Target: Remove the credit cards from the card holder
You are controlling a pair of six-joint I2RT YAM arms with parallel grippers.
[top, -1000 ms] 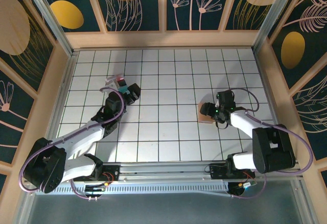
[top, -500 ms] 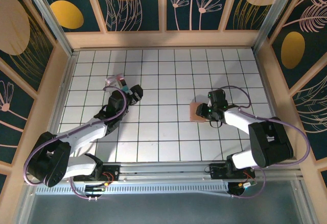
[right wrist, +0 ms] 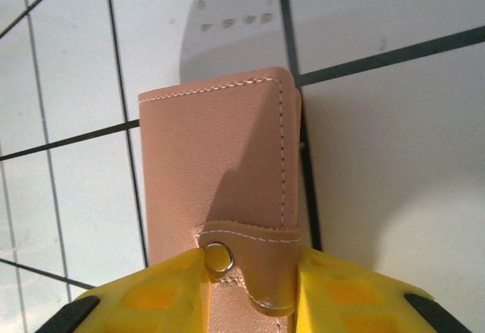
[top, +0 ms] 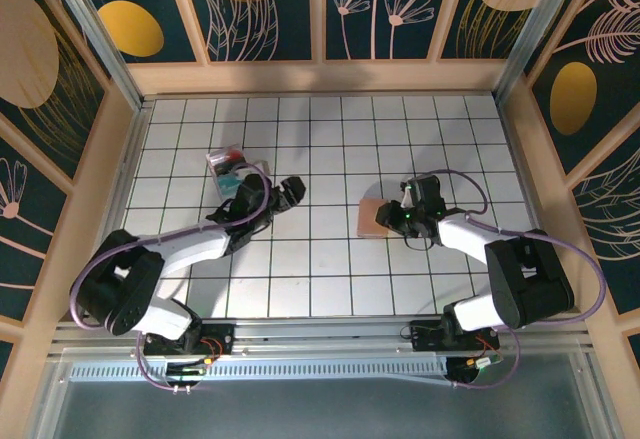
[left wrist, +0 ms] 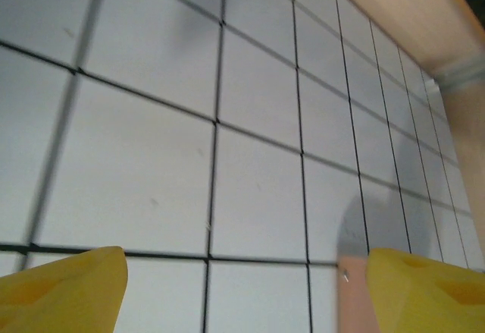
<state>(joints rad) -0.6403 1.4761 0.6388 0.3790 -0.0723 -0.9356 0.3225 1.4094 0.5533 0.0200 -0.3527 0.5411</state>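
The tan-brown card holder (top: 371, 218) lies closed on the white grid table, right of centre. Its snap tab (right wrist: 254, 261) sits between the yellow fingers of my right gripper (right wrist: 254, 291), which is closing on it; the folded leather body (right wrist: 216, 158) stretches away from the jaws. From above, my right gripper (top: 397, 217) is at the holder's right edge. My left gripper (top: 290, 190) is open over bare tiles, left of the holder. Its yellow fingertips (left wrist: 68, 291) stand wide apart, and a tan strip of the holder (left wrist: 352, 295) shows by the right one. The credit cards are hidden.
A clear plastic box (top: 228, 162) with teal and red contents stands at the left, behind my left arm. Wooden walls (top: 320, 77) fence the table on three sides. Bare tiles lie between the two grippers and toward the back.
My right gripper has pulled the card holder leftward, toward the centre. My left gripper has swung right, away from the clear box, toward the holder.
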